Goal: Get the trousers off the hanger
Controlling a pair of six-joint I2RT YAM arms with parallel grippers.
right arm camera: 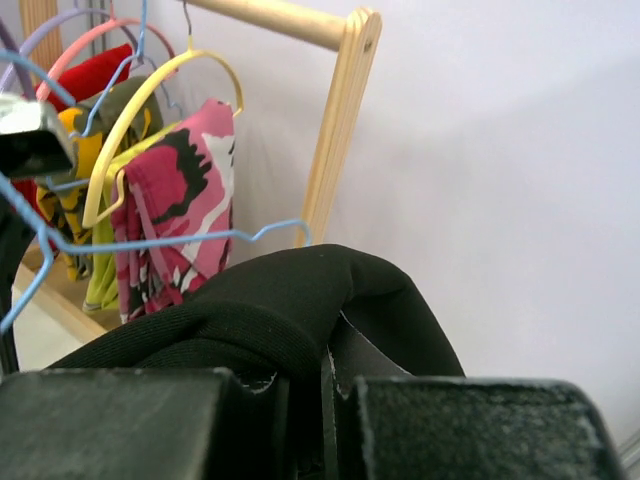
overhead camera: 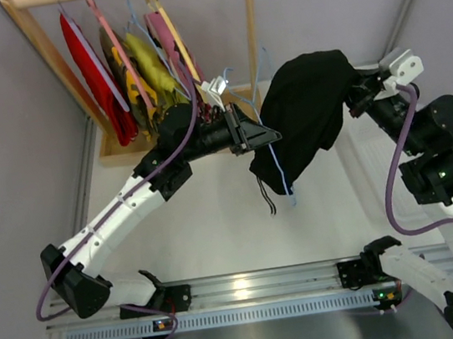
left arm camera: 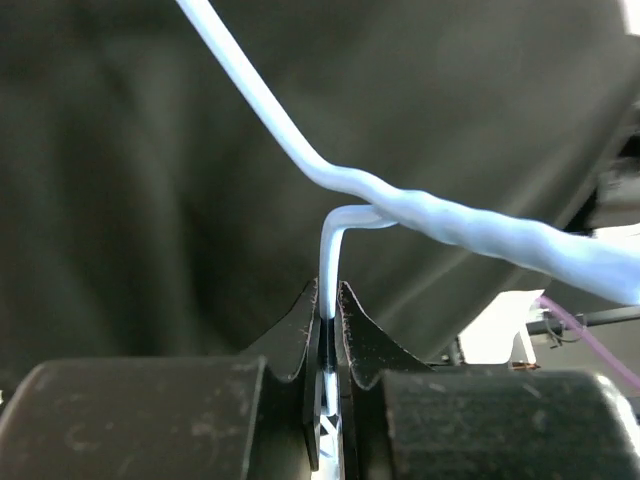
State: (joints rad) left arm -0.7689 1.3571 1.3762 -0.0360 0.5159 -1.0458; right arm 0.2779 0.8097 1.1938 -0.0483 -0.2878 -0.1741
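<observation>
We note a pale, smooth table and plain grey walls. A wooden rack of light round-railed timber stands at the table's far side.

On the rack's rail, from its left post:
- a red garment
- yellow-green garments
- the camouflage trousers, pink, white and black, draped on a yellow hanger nearest the right post

The black trousers are off the rail. They hang bunched in the air in front of the rack's right post, soft matte cloth slung on a thin blue wire hanger.

The left pincer is clenched on that wire just below its bend. The right pincer, to the right of the rack, is clamped on a fold of the black cloth.
</observation>
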